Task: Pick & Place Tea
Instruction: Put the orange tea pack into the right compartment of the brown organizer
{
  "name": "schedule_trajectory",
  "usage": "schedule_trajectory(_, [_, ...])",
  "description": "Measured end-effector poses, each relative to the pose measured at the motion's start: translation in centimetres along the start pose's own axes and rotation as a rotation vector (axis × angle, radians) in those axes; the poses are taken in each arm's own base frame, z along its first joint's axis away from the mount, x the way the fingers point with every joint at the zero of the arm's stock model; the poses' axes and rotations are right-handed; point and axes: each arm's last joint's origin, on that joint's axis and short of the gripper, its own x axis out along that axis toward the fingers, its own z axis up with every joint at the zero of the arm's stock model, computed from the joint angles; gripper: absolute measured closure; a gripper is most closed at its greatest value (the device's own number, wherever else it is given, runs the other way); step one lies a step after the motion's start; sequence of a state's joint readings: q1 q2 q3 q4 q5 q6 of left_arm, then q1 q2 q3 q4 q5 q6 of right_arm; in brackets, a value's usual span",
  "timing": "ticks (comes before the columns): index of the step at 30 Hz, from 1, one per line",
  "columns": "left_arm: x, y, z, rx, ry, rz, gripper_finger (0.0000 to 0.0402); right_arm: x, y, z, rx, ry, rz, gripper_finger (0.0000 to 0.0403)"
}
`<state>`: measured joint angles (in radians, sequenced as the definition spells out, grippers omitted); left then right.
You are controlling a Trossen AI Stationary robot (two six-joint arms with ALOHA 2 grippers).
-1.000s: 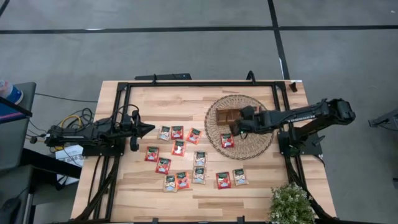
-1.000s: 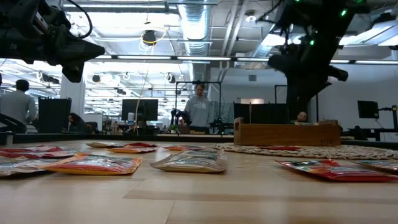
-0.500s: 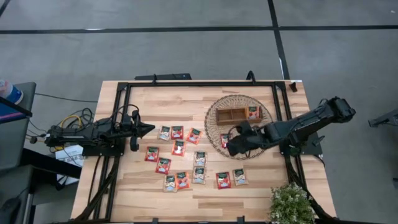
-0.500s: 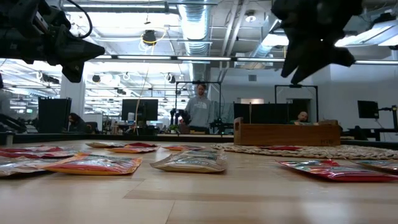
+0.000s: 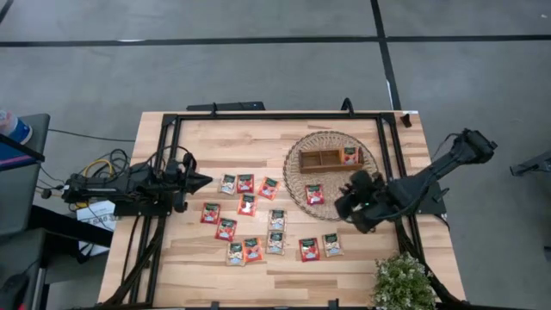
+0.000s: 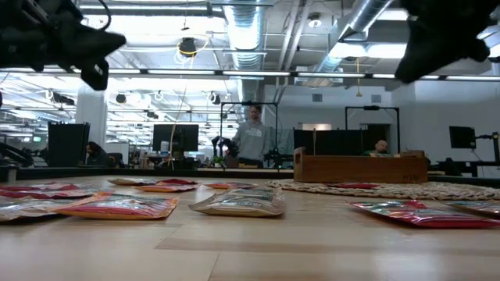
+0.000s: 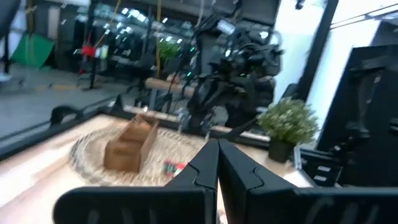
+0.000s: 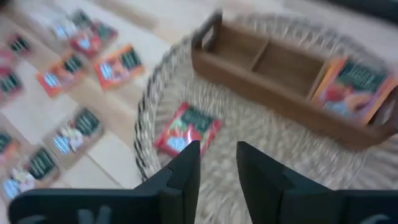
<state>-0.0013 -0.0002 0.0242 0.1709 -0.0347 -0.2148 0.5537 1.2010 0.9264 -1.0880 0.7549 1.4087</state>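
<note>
High view, tea sachets [image 5: 250, 222], printing unreadable

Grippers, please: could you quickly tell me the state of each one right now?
Left gripper: shut, holding nothing, at the table's left side.
Right gripper: open and empty, above the wicker mat by a red tea sachet.
</note>
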Motion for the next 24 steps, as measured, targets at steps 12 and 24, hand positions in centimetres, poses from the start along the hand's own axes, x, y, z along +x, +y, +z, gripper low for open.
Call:
schedule_trajectory(12, [1.8, -1.0, 2.7, -0.007, 0.089, -0.08, 0.0401, -2.5, -6.8, -1.0, 0.088, -0.181, 0.071, 0.0385])
schedule_trajectory(24, [10.6, -1.9, 5.9, -0.071, 0.376, 0.011, 0.0401, 0.2, -8.4, -5.0, 0.002, -0.242, 0.136, 0.0402])
